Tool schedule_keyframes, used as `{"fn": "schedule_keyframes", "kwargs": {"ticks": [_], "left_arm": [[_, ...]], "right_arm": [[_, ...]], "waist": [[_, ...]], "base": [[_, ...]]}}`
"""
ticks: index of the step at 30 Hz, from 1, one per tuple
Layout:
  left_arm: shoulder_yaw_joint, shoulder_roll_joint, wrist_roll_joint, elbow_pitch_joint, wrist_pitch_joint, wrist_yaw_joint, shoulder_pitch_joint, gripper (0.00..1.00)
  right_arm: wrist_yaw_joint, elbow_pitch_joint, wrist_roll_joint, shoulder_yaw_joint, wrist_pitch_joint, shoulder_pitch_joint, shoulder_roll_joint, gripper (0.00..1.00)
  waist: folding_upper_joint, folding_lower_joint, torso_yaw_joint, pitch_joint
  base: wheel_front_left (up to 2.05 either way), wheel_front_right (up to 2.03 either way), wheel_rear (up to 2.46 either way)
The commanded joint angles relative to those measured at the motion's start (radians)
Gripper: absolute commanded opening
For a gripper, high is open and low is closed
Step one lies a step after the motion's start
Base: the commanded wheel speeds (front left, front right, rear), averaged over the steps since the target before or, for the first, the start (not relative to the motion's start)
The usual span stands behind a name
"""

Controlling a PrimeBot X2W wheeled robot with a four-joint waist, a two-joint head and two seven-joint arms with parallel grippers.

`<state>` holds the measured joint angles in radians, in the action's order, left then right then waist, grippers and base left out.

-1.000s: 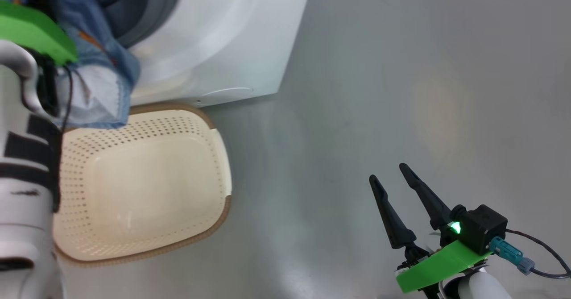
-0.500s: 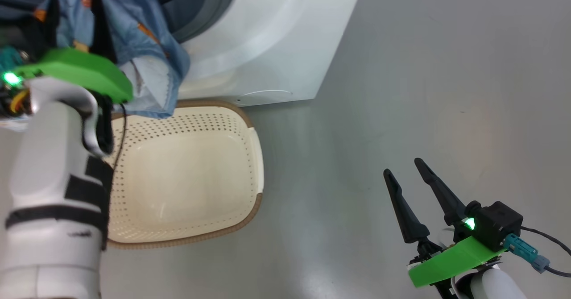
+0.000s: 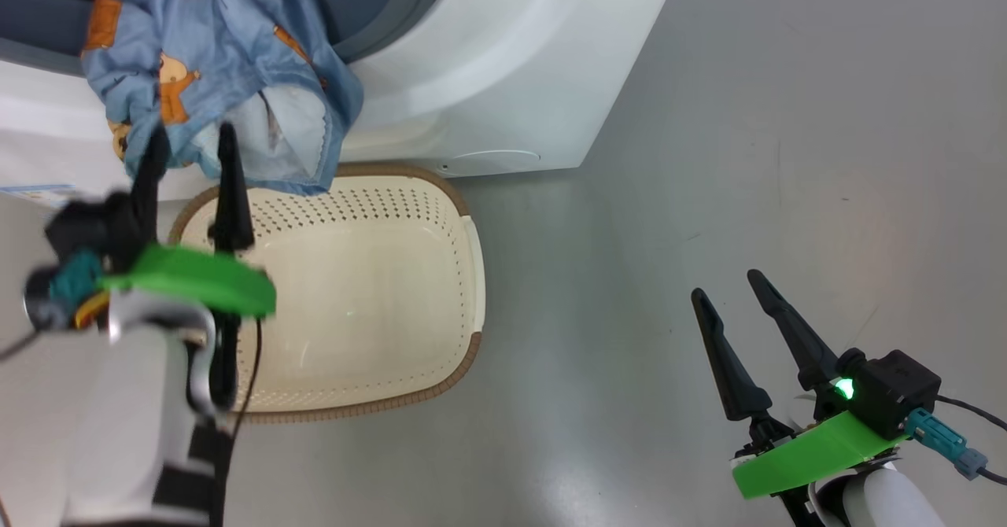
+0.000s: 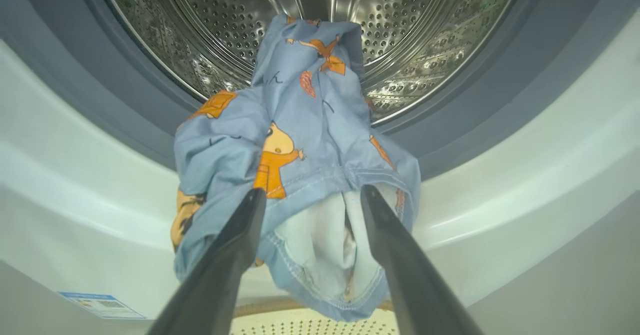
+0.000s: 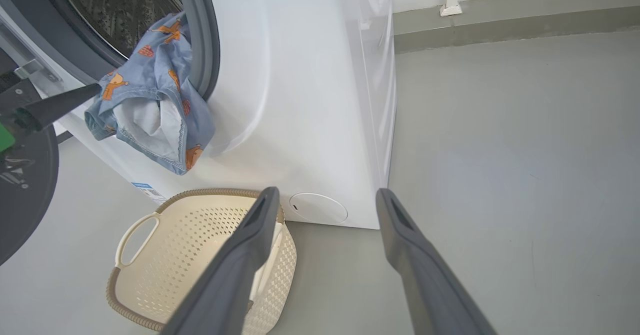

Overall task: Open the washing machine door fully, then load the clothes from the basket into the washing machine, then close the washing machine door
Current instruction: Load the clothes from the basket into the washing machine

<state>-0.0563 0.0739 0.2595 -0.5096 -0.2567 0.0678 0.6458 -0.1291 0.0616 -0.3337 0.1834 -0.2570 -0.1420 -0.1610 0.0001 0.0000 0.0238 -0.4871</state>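
Well, the garment (image 4: 300, 140) hangs over the gasket (image 4: 100, 110) of the washer (image 3: 503, 55), half in the drum (image 4: 425, 25), half dangling above the basket (image 3: 470, 352); light, soft, floppy, I judge, so I'd pinch the hem (image 4: 300, 180); my left end effector (image 4: 312, 191) and right end effector (image 3: 725, 285) both gape, holding nothing.

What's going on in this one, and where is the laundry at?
The robot is loading laundry. A light blue garment with orange prints is draped over the lip of the washing machine, whose mouth is open. The top of the garment is inside the drum, and its lower part hangs out above the basket, which looks empty. The left gripper is open, its fingers at the garment's hem without clamping it. The right gripper is also open, over the floor off to the side, holding nothing.
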Motion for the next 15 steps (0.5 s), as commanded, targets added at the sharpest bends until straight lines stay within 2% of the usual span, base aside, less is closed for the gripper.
{"fn": "schedule_keyframes", "kwargs": {"ticks": [1, 15], "left_arm": [[0.031, 0.034, 0.012, 0.07, 0.0, -0.008, -0.072, 1.0], [0.061, 0.038, 0.054, 0.415, 0.052, -0.05, -0.401, 1.0]], "right_arm": [[-0.002, -0.026, 0.017, 0.02, -0.005, 0.021, -0.01, 1.0], [-0.002, -0.024, 0.018, 0.016, -0.005, 0.012, -0.018, 1.0]], "waist": [[-0.0001, 0.0, -0.002, -0.005], [-0.0001, 0.0, -0.006, -0.026]], "base": [[0.0, 0.0, 0.0], [0.0, 0.0, 0.0]]}}
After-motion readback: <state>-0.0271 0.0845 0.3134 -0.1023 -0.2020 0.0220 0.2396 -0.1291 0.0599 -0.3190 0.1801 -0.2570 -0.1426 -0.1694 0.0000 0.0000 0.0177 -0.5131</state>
